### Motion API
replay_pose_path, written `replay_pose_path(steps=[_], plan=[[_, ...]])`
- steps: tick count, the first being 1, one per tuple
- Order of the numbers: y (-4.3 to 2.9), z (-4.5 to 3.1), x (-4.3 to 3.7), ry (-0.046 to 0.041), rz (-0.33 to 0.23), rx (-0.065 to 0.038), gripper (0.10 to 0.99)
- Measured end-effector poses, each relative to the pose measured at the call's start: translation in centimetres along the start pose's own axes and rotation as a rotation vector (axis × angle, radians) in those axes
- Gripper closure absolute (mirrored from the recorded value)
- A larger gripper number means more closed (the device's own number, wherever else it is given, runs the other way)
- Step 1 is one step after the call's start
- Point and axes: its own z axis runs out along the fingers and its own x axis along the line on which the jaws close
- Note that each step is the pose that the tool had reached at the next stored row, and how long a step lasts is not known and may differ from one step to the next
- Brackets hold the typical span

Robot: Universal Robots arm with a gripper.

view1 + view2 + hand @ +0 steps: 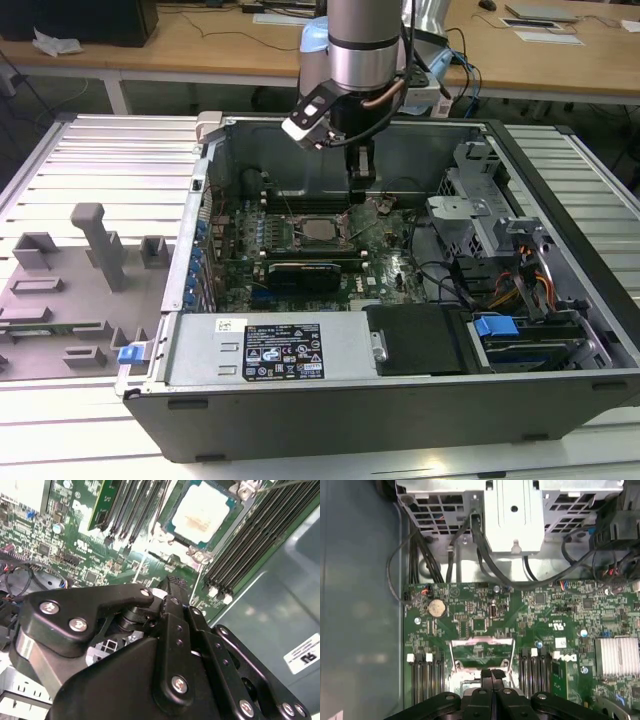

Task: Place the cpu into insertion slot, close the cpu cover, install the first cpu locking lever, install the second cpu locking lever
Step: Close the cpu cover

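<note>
The cpu (202,512), a pale silvery square, lies flat in its socket on the green board and also shows in the exterior view (320,232). The cpu cover (480,640), a thin silver frame with an open window, stands tilted up off the socket and not over the chip. My gripper (361,183) hangs inside the case, just to the exterior view's right of the socket. Its black fingers (492,676) are pressed together right at the raised cover, shut with nothing between them. A thin wire lever (280,485) sticks out past a socket corner.
Memory slots (260,535) flank the socket. A black card (305,272) lies just in front of it. A metal drive cage (470,215) with cables (470,545) stands to the exterior view's right. A silver heat sink (617,655) sits on the board. Grey fixtures (90,250) stand outside the case.
</note>
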Motion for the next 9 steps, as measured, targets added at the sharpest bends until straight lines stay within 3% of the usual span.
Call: replay_pose_path(steps=[8,9], plan=[[2.30,0.24,0.09,-0.0001,0.000,0.000,0.980],[2.89,0.30,0.11,0.0001,0.000,0.000,0.980]])
